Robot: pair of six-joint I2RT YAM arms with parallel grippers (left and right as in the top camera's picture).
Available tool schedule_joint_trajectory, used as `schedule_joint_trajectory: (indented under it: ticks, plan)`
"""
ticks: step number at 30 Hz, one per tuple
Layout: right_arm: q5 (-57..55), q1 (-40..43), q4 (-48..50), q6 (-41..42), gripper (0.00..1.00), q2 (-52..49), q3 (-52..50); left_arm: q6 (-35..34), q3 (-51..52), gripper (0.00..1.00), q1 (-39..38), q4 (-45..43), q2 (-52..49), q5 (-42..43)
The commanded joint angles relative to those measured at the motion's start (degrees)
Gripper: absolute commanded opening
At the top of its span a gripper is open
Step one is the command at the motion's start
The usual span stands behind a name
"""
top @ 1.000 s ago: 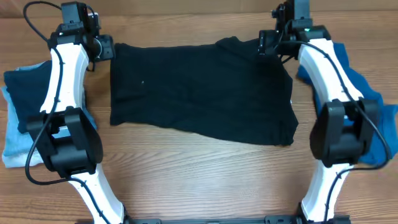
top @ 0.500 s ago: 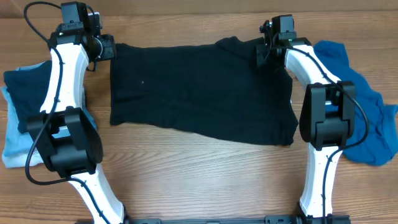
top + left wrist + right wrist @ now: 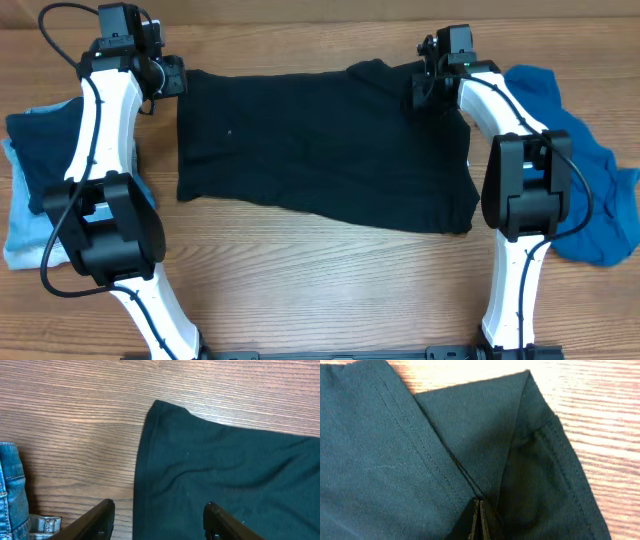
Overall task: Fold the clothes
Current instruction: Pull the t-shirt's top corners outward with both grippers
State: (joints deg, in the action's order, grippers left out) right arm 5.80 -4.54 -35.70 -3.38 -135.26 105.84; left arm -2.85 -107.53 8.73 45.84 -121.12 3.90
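Place: robot lab bench | Signs: two white-and-black arms point(image 3: 105, 130) fixed at 6 o'clock edge of wood-grain table point(image 3: 320, 290) | Work set: black shirt point(image 3: 320, 150) spread at centre, folded stack point(image 3: 35, 170) at 9 o'clock, blue heap point(image 3: 590, 180) at 3 o'clock

Overhead: fixed high, facing straight down, whole bench point(image 3: 320, 300). Left wrist: near, angled down onto one black garment point(image 3: 225, 475) corner. Right wrist: very close, opposite corner. Garment common to all.

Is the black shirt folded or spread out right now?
Spread out: the shirt lies open and flat on the table. Only its corner at the right pincer is doubled over.
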Motion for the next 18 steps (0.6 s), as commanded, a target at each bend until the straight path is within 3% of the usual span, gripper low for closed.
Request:
schedule_joint_trajectory:
  ticks: [1,18]
  plan:
    - [0.5,0.0,-1.0,-0.1,0.04,6.8,0.8,0.5,-0.9,0.60,0.2,-0.4,0.5,0.6]
    - [0.5,0.0,-5.0,-0.1,0.04,10.8,0.8,1.3,-0.6,0.56,0.2,-5.3,-0.5,0.6]
